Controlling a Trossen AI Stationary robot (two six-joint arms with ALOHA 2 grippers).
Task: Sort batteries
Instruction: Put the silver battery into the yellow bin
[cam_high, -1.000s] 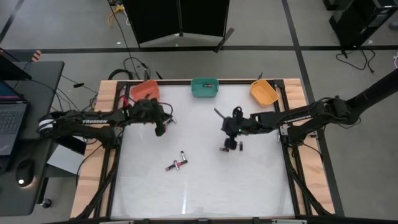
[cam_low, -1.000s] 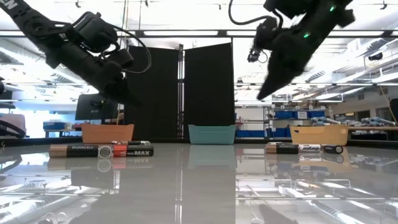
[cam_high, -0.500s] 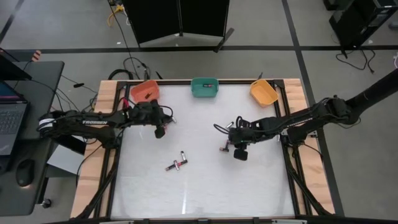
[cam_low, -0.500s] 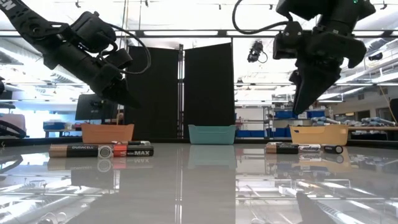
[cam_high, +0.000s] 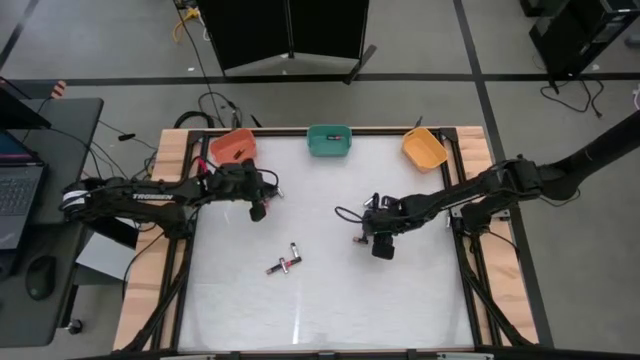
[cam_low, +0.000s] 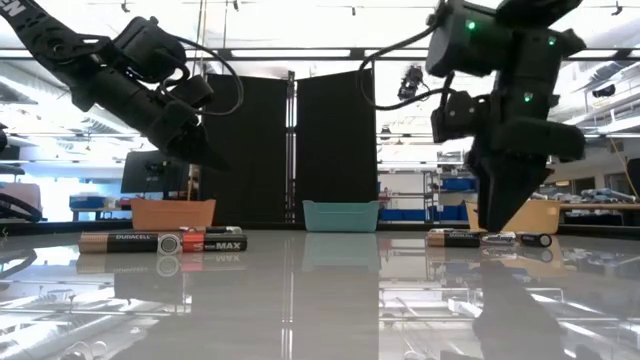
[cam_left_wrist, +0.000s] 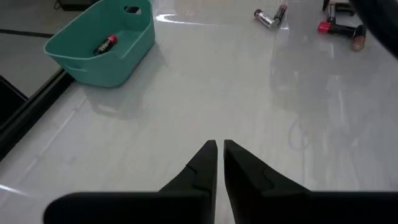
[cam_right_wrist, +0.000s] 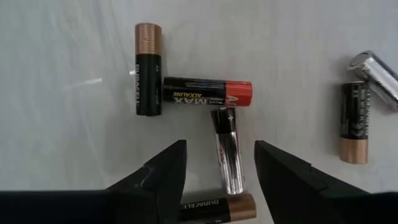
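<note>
Several batteries lie on the white table in several places. One group (cam_high: 283, 264) is near the middle. Another is under my right gripper (cam_right_wrist: 217, 180). That gripper points steeply down and is open. Its fingers stand on either side of a silvery-and-black battery (cam_right_wrist: 227, 155) without touching it. Close by lie a black-and-red battery (cam_right_wrist: 208, 92) and a black-and-copper one (cam_right_wrist: 148, 68). My left gripper (cam_left_wrist: 219, 155) hangs shut and empty above the table's far left part (cam_high: 258, 208).
Three bins stand along the far edge: orange (cam_high: 232, 146), teal (cam_high: 329, 140) with a battery inside (cam_left_wrist: 104, 45), and yellow (cam_high: 423, 148). Two more batteries (cam_right_wrist: 357, 112) lie off to one side of my right gripper. A wooden frame (cam_high: 160, 230) borders the table.
My right gripper has come down toward the batteries on the table's right side, shifting a little toward the near edge. It has tipped to point more steeply down and has opened. The batteries have not moved.
</note>
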